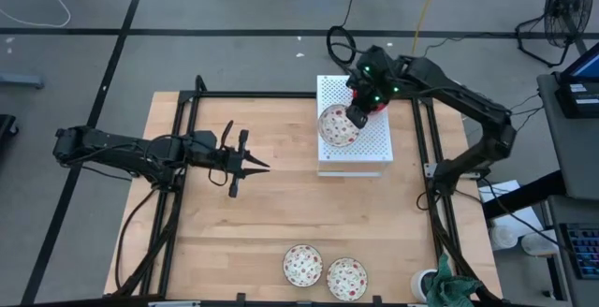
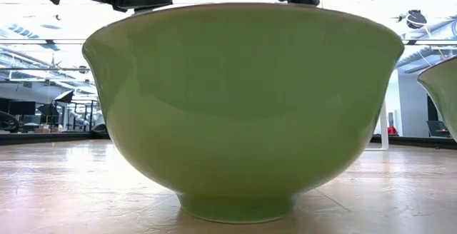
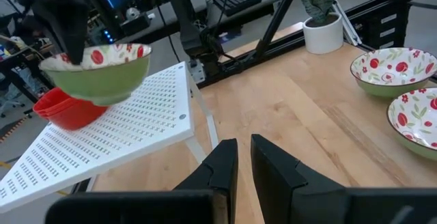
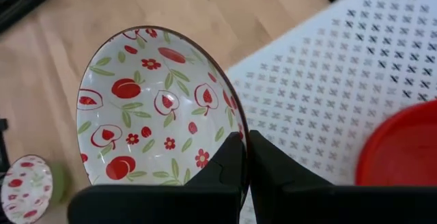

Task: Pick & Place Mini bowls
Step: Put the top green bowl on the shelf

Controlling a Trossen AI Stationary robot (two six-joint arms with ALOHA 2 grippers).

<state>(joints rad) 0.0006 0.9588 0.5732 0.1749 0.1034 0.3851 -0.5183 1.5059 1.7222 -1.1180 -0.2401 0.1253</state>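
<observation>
My right gripper (image 1: 353,112) is shut on a white bowl with red floral speckles and a green outside (image 1: 339,126) (image 3: 95,70), over the white perforated board (image 1: 360,148). A plain red bowl (image 4: 403,149) (image 3: 68,109) sits on the board beside it, partly hidden under the arm in the high view. Two more floral bowls (image 1: 302,265) (image 1: 346,279) stand on their bases near the table's near edge; one fills the low view (image 2: 243,113). My left gripper (image 1: 262,166) (image 3: 244,159) hovers over the table's left middle, fingers close together and holding nothing. My right gripper pinches the floral bowl's rim (image 4: 239,138), one finger (image 4: 225,166) inside the bowl and the other (image 4: 276,169) outside. The fingers come from above, pointing down. In the left wrist view the bowl hangs roughly upright and appears lifted clear above the board.
The board stands raised at the table's far right. A black frame (image 1: 187,120) runs along the table's edges. A potted plant (image 1: 438,286) (image 3: 321,26) stands at the near right corner. Bare wood lies between the board and the two near bowls.
</observation>
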